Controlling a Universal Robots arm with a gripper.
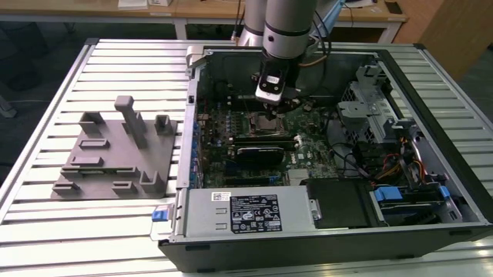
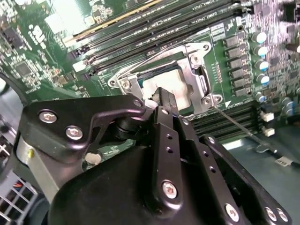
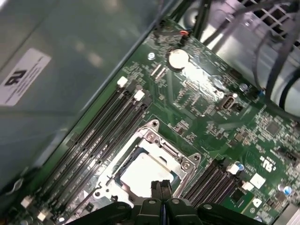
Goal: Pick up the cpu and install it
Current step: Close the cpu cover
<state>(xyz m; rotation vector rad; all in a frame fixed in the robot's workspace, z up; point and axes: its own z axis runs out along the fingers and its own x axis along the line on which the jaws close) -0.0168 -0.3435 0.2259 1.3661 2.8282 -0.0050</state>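
The flat, silvery-white square cpu (image 3: 140,174) lies inside the shiny metal socket frame (image 3: 151,136). Just above it hangs the black hand (image 3: 161,184), fingers pressed narrow together.

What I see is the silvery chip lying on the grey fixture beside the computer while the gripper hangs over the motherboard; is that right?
Not quite. The cpu lies not on the grey fixture but in the socket frame on the motherboard, as the first wrist view shows. The gripper does hang over the motherboard, right over the cpu.
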